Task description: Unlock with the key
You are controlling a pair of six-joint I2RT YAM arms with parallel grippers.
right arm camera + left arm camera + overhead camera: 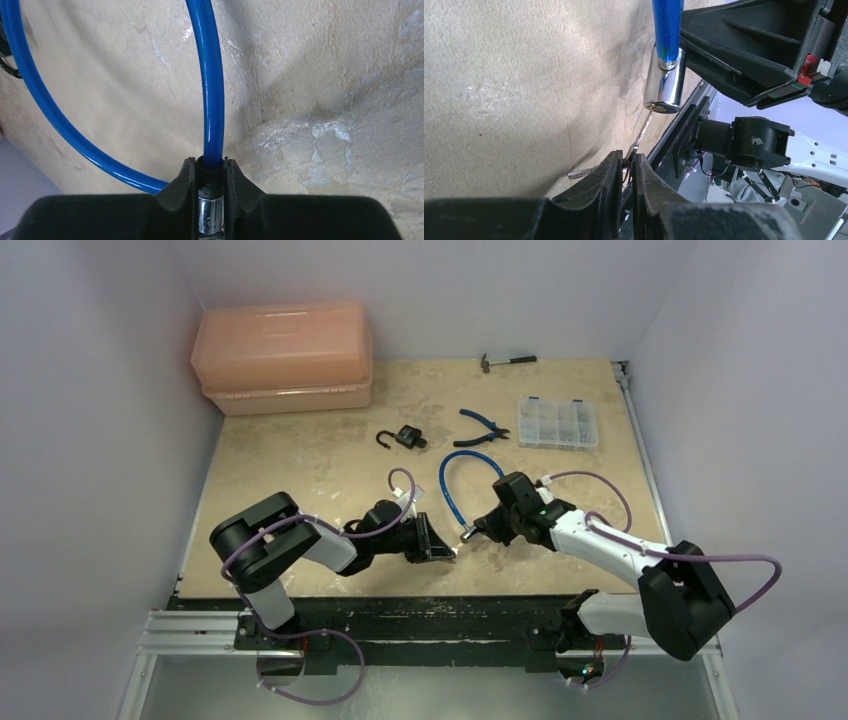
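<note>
So the key [642, 131] is pinched in the left fingers [613, 165], which are squeezed nearly together on its dark head. Only the thin, silvery blade sticks out past the tips. It angles up toward the chrome cylinder [664, 82] on the end of the blue cable [667, 25]. The blade's tip reaches the cylinder's round, brass-coloured face, but I can't tell if it's actually in the keyhole or just touching. A second little bit of metal [576, 174] pokes out sideways beside the fingers, too blurry to name.

The right fingers [186, 175] are clamped on that same cylinder, with smooth shiny metal showing in the slot between them. The glossy cable rises out of it and curves round in a loop.

In the top view both sets of fingers meet tip to tip near the front edge of the bench [300, 470], a mottled beige, rough, plaster-like surface.

Further back on the bench:
- a small black padlock [405, 437] with its shackle swung open
- blue-handled pliers [483, 428]
- a clear compartment box [558, 422]
- a hammer [507, 361]
- a translucent pink toolbox [283, 358]
</note>
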